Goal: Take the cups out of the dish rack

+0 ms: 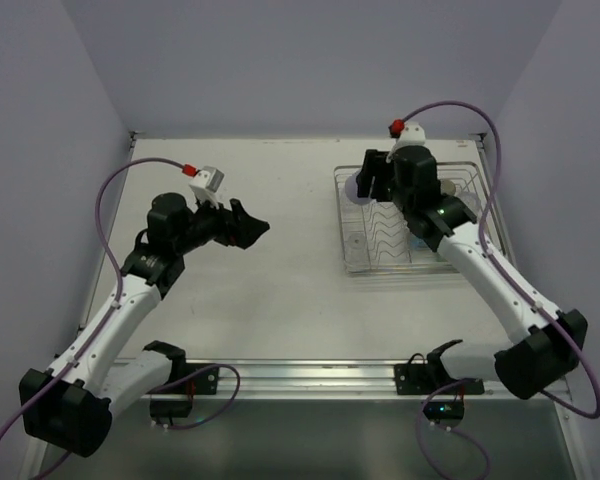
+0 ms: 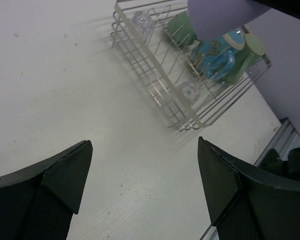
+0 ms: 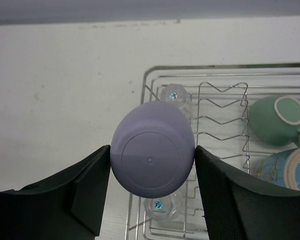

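Note:
My right gripper (image 3: 152, 161) is shut on the lavender cup (image 3: 152, 150), gripping it by its sides with its base toward the camera. It holds the cup above the far-left corner of the silver wire dish rack (image 3: 190, 67). From above, the cup (image 1: 357, 186) hangs over the rack's (image 1: 395, 270) far-left edge. Two clear glasses (image 3: 173, 95) (image 3: 160, 207), a pale green mug (image 3: 277, 120) and a blue cup (image 3: 287, 170) sit in the rack. My left gripper (image 2: 145, 175) is open and empty above the bare table, left of the rack (image 2: 155, 90).
In the left wrist view the rack holds a second pale green cup (image 2: 182, 27) and a teal-blue cup (image 2: 215, 52). A metal rail (image 1: 300, 375) runs along the table's near edge. Walls close in the back and both sides.

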`<state>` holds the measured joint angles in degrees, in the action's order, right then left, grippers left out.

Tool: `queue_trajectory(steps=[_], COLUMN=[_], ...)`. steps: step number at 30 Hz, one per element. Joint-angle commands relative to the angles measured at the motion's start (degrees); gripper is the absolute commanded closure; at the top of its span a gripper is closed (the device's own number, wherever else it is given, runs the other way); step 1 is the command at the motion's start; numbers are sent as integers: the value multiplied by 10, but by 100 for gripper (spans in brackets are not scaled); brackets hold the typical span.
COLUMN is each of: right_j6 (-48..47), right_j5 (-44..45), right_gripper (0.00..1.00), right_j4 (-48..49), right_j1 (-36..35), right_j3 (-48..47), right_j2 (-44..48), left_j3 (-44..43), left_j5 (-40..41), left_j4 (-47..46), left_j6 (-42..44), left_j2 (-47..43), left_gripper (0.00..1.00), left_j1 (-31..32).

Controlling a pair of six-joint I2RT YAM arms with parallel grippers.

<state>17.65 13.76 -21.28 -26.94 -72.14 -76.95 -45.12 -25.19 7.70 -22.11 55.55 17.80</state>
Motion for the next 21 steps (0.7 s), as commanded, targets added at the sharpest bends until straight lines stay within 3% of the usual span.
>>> queue_trajectory(steps=[1,6,11,16,21], right_j6=[22,79,217,323,360], right_j5=[-26,-164,-307,-417,-444], right_gripper=[73,73,73,73,72], right_j4=[60,160,332,467,520], right_j1=[0,0,0,0,-1], right_j3=[21,110,190,225,241], right_j2=[83,169,206,182,144], left_j3=[-18,-8,23,27,28], left_j5=[-83,-141,-165,-172,-175], left_j4=[-113,-245,-361,-412,-438], left_j6=[-84,-193,-283,-333,-355], left_j2=[2,28,51,76,92], left_gripper=[9,12,12,14,21], left_j1=[3,4,7,22,36])
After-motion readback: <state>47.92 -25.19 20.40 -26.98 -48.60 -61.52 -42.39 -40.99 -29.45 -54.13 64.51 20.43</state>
